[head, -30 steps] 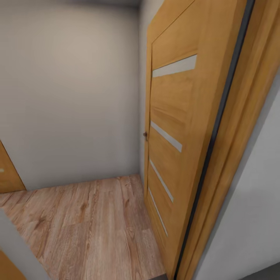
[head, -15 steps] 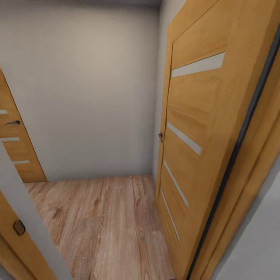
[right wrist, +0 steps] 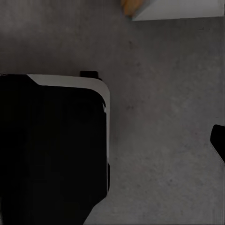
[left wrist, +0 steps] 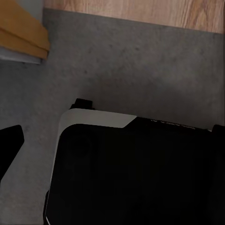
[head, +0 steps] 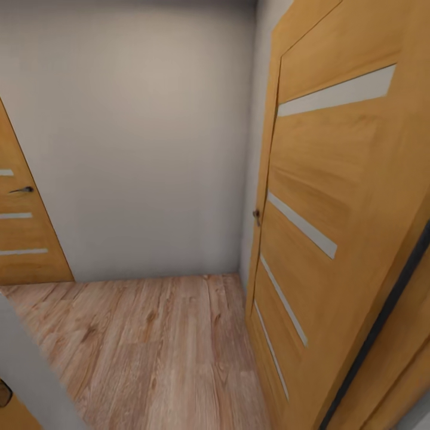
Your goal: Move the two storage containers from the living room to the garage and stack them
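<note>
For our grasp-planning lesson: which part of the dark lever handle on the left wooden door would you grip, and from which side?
Probably the thin horizontal bar of the lever handle, one finger above, one below, coming square to the left door: the bar lies level, proud of its face. Finer detail is unclear.

A big wooden door (head: pixel 334 227) with pale stripes stands open on the right, and a small knob (head: pixel 257 214) sits at its edge. Another wooden door (head: pixel 24 227) with a dark handle (head: pixel 21 190) is on the left. A plain grey wall (head: pixel 137 137) rises between them, above light wood planks (head: pixel 155 352).
</note>
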